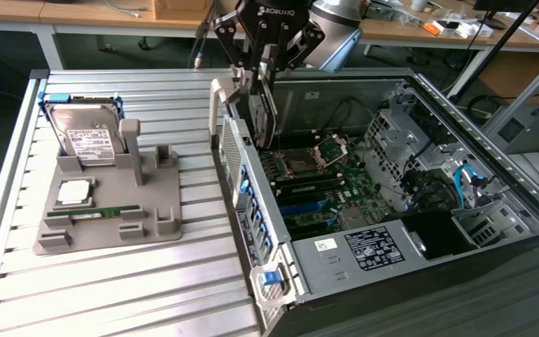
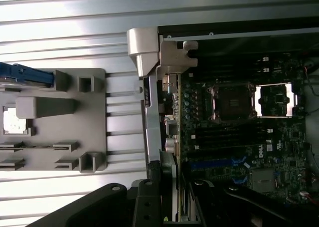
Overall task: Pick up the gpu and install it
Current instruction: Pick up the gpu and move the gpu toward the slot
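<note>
Installation in hand: we see the gripper (image 1: 262, 74) clamped on the upright gpu (image 1: 263, 116) over the case's (image 1: 241, 175) rear edge; alignment with the blue slot (image 1: 300, 208) needed.

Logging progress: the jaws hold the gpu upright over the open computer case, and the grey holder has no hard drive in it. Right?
Not quite: the exterior view shows the hard drive standing in the grey holder. The jaws do hold the gpu upright over the open computer case.
</note>
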{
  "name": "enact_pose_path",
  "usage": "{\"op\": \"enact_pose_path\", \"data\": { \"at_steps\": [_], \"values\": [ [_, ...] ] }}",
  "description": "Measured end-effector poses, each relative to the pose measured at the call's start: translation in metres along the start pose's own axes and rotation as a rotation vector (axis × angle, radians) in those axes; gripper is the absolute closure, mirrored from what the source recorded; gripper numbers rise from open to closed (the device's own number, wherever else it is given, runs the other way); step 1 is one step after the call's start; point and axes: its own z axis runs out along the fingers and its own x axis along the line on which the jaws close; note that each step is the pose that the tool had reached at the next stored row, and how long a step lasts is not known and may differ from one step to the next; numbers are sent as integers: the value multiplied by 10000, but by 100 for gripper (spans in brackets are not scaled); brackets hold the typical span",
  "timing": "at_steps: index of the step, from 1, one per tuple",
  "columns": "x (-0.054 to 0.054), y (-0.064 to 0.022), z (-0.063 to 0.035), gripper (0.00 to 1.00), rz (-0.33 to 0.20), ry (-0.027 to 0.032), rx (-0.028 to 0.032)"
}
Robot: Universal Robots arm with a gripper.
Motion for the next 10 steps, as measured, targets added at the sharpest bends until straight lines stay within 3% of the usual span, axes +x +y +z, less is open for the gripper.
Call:
{"op": "enact_pose_path", "data": {
  "at_steps": [10],
  "values": [
    [-65, -25, 14, 73, -2, -1, 55]
  ]
}}
